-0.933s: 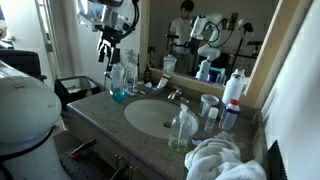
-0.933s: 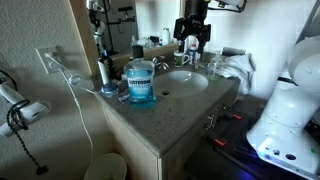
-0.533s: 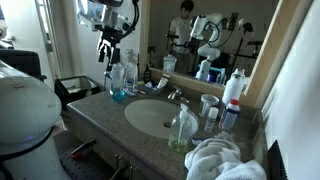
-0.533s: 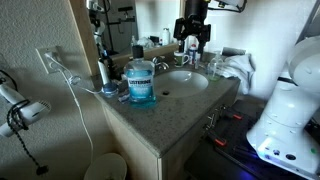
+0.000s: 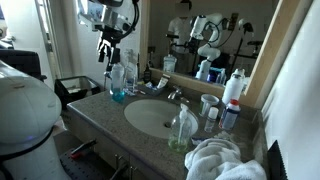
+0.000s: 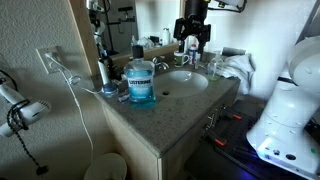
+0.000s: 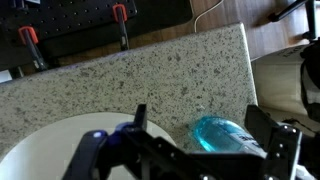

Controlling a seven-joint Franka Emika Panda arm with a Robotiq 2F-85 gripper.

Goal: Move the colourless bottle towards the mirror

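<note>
The colourless bottle (image 5: pixel 181 131) stands upright on the granite counter at the front rim of the sink (image 5: pixel 157 115), with a faint green tint at its base. The mirror (image 5: pixel 212 35) with its light wooden frame covers the wall behind the counter. My gripper (image 5: pixel 108 50) hangs open and empty in the air above the far end of the counter, well away from the colourless bottle; it also shows in an exterior view (image 6: pixel 192 40). In the wrist view my open jaws (image 7: pixel 200 125) frame a bottle of blue liquid (image 7: pixel 225 136) below them. The colourless bottle is out of the wrist view.
A tall bottle of blue mouthwash (image 6: pixel 141 82) stands by the counter's end, also in an exterior view (image 5: pixel 119 84). A white bottle with a red cap (image 5: pixel 234 90) and cups stand near the mirror. White towels (image 5: pixel 216 160) lie beside the colourless bottle. The faucet (image 5: pixel 175 95) rises behind the sink.
The arm and the bottles have not moved. Only the reflection of a person in the mirror has shifted.
</note>
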